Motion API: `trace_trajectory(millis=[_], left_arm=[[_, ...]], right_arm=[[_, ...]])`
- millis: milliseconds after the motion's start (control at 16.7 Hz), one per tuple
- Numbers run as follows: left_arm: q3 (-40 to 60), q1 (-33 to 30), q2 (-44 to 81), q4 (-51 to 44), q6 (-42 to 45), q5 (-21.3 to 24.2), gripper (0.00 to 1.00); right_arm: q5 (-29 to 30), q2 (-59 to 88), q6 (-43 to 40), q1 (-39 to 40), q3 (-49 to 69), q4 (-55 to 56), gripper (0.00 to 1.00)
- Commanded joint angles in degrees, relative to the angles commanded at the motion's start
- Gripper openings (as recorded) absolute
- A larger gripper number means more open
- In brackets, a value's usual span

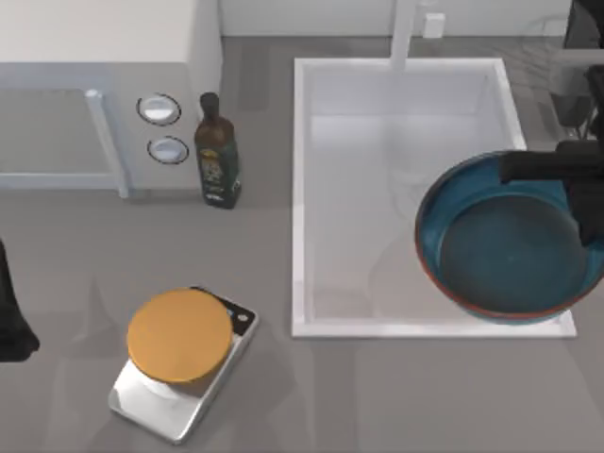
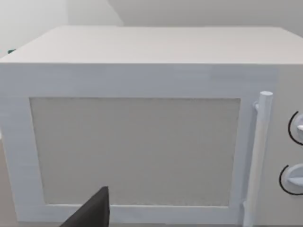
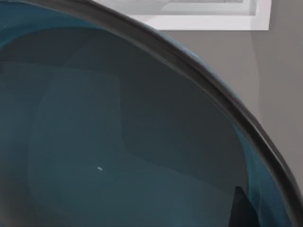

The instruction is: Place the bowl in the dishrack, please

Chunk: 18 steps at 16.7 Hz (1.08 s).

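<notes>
Over the sink's (image 1: 304, 198) right edge, the bowl (image 1: 505, 250) is gripped at its rim by the right gripper (image 1: 578, 184); a thin hold, so it could tilt or slip.

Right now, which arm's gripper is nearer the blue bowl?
Right. The right gripper sits at the blue bowl's far rim, over the sink's right side. The left arm is parked at the table's left edge, far away.

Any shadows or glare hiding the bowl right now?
Top view: no glare; the bowl reads clearly over the sink's right side, with the dark right gripper covering part of its far rim. Right wrist view: the bowl's inside is unevenly shaded, with one tiny bright speck.
</notes>
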Motion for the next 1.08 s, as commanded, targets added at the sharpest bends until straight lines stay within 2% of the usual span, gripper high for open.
trace_trajectory(millis=[360,540,780,1080], left_arm=[[0.0,0.0,0.0,0.0,0.0,0.0,1.0],[0.0,0.0,0.0,0.0,0.0,0.0,1.0],[0.0,0.0,0.0,0.0,0.0,0.0,1.0],[0.0,0.0,0.0,0.0,0.0,0.0,1.0]], right_arm=[[-0.1,0.0,0.0,0.2,0.2,-0.1,0.0],[-2.1,-1.5,-1.4,-3.0,-0.7,3.3,0.0],[-8.4,-6.1,-5.7,-13.4,-4.1,15.2,0.0],[-18.9,-14.4,-13.3,-32.1,-11.4,39.4,0.0]])
